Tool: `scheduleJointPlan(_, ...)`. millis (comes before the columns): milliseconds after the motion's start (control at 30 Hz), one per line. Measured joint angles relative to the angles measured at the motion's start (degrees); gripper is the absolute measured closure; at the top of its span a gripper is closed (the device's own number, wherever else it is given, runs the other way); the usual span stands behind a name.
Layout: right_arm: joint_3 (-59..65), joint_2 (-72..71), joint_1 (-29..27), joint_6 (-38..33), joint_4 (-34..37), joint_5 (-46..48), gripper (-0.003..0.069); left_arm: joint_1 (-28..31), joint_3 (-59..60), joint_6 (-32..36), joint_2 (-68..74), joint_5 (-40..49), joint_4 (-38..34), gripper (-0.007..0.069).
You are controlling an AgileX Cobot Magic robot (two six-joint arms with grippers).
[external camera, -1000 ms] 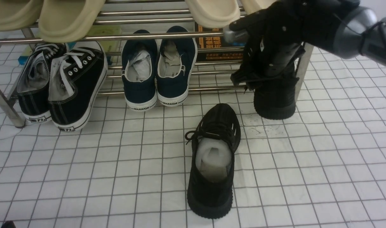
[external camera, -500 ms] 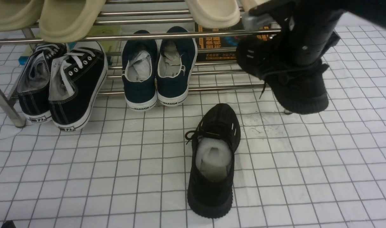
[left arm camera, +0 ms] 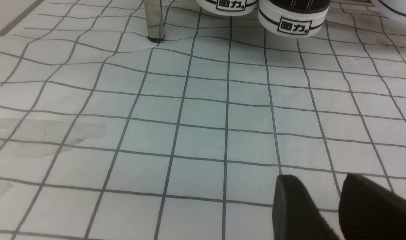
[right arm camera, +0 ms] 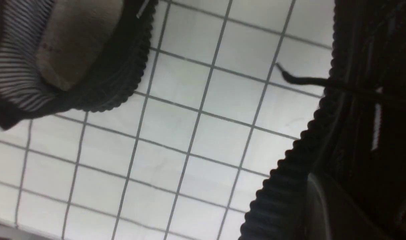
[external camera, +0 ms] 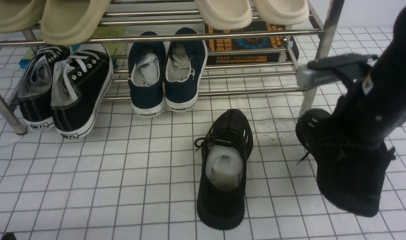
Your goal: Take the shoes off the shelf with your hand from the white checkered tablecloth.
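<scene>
Shoes: one black shoe (external camera: 223,173) of the pair stands on the checkered cloth (external camera: 139,186) out in front of the rack (external camera: 203,38), toe toward it, paper stuffing (external camera: 224,163) in its opening. Its mate, the second black shoe (external camera: 349,173), hangs from the right claw (external camera: 343,146), in front of the rack's right end and well apart from the first.

Right claw: closed on the second shoe. The exact bite is blurred in the front view; the right wrist view shows that shoe's ribbed sole and a loose lace close to the camera, with the first shoe across the cloth.

Left claw (left arm camera: 309,206): only the fingertips show in the left wrist view, over cloth, with a narrow gap between them and nothing held.

Step in hand, as judged: carrying the second shoe from the rack to the cloth. Removal looks done for both; placing remains for this one.

Next move calls for bringing it beside the first shoe, levelling the sole, lowering until it bears on the cloth, then release. Risk: the dangling lace could catch under the sole, or a low swing could knock the standing shoe.
</scene>
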Motion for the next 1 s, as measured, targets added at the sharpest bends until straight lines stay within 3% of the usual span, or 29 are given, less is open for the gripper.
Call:
scheduleJointPlan(233,2.8,0.3,0.0,0.3,0.4,-7.2,0.0652,0.0,0.0,0.0,0.0,0.0,0.0,0.0385)
scheduleJointPlan(1000,-2.4,6.3,1.1,0.7,4.2,-10.0,0.0649,0.0,0.0,0.0,0.0,0.0,0.0,0.0385)
